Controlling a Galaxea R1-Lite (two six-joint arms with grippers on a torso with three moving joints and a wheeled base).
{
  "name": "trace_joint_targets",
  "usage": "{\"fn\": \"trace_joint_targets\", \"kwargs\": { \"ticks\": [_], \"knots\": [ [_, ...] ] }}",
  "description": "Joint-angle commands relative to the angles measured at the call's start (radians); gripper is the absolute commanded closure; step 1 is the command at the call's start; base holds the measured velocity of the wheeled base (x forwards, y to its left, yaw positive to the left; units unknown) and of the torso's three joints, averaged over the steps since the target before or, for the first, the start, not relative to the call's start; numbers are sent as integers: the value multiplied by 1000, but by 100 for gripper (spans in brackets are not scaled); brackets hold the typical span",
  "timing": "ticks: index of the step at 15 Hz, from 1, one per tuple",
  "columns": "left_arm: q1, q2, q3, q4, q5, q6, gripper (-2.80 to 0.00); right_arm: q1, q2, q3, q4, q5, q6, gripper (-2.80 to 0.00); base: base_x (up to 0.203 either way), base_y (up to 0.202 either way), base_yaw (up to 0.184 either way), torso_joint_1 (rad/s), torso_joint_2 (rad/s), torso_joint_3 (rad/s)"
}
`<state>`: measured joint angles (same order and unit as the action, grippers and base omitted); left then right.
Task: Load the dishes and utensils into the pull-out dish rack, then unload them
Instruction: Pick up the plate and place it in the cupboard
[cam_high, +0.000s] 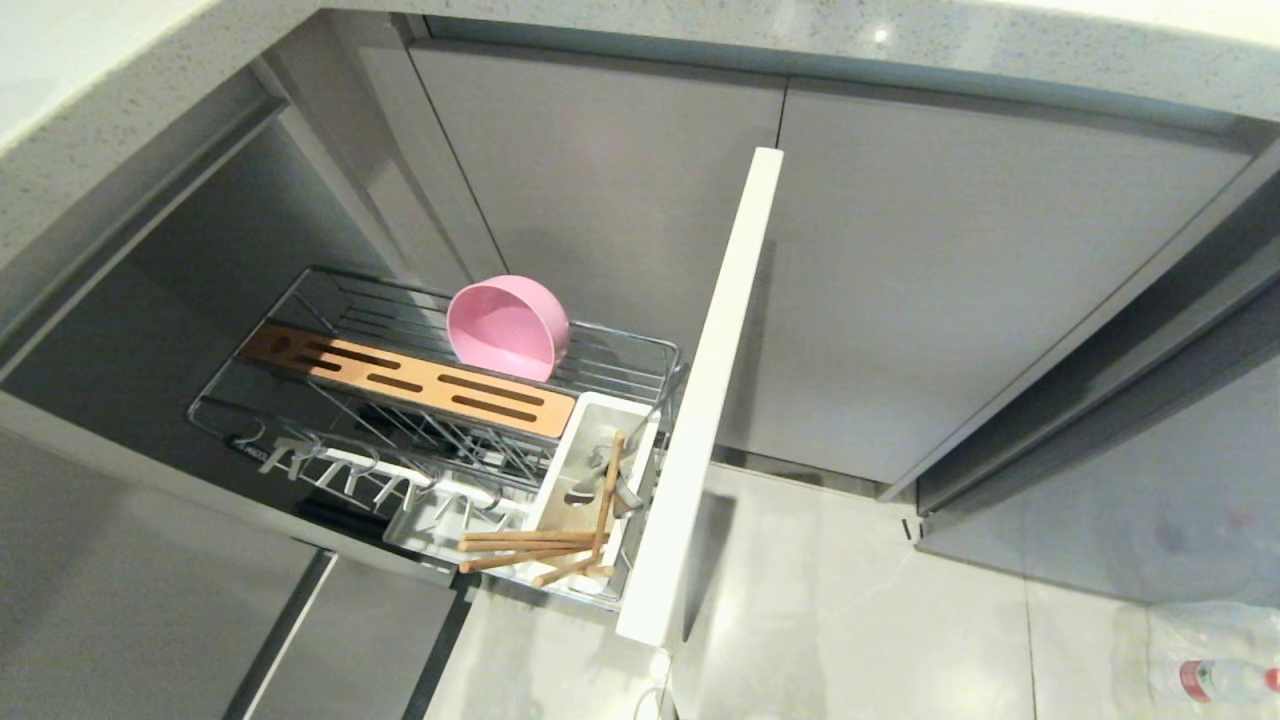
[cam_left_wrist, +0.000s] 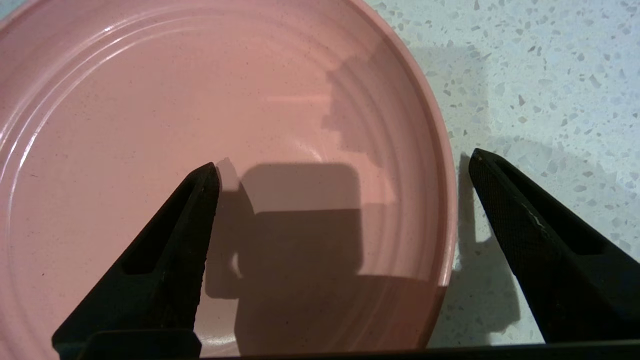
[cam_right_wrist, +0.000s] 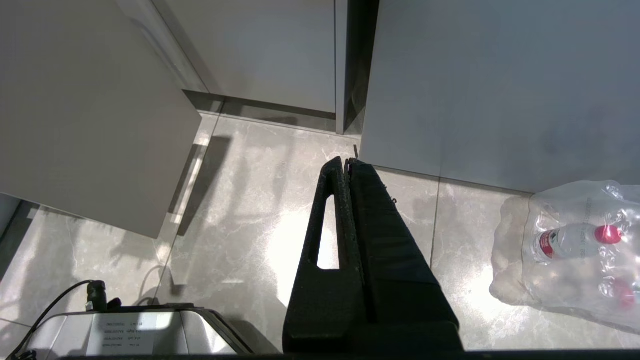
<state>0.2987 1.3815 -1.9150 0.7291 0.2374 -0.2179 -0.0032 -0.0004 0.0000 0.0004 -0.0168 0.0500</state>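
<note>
Pink plate (cam_left_wrist: 150, 125) on speckled countertop (cam_left_wrist: 540, 75), left gripper (cam_left_wrist: 345, 170) spread wide astride its rim, pink bowl (cam_high: 508, 328) in dish rack (cam_high: 640, 350) at ten o'clock of the chopsticks (cam_high: 530, 548), right gripper (cam_right_wrist: 346, 162) pressed together above floor (cam_right_wrist: 240, 225).

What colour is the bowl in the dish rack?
Pink; the bowl shows best in the head view.
</note>
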Motion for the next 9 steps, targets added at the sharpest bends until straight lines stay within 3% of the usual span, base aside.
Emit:
{"fn": "trace_joint_targets", "kwargs": {
  "ticks": [1, 2, 3, 4, 9],
  "knots": [
    [0, -5, 5, 4, 2, -1, -280, 0, 0, 2, 0, 0, 1, 0, 0, 0, 0, 0, 0, 0],
    [0, -7, 12, 4, 2, -1, -280, 0, 0, 2, 0, 0, 1, 0, 0, 0, 0, 0, 0, 0],
    [0, -7, 17, 4, 2, -2, -185, 0, 0, 2, 0, 0, 1, 0, 0, 0, 0, 0, 0, 0],
    [0, -8, 17, 4, 2, -3, 0, 0, 0, 2, 0, 0, 1, 0, 0, 0, 0, 0, 0, 0],
    [0, -10, 17, 4, 0, -1, 0, 0, 0, 2, 0, 0, 1, 0, 0, 0, 0, 0, 0, 0]
  ]
}}
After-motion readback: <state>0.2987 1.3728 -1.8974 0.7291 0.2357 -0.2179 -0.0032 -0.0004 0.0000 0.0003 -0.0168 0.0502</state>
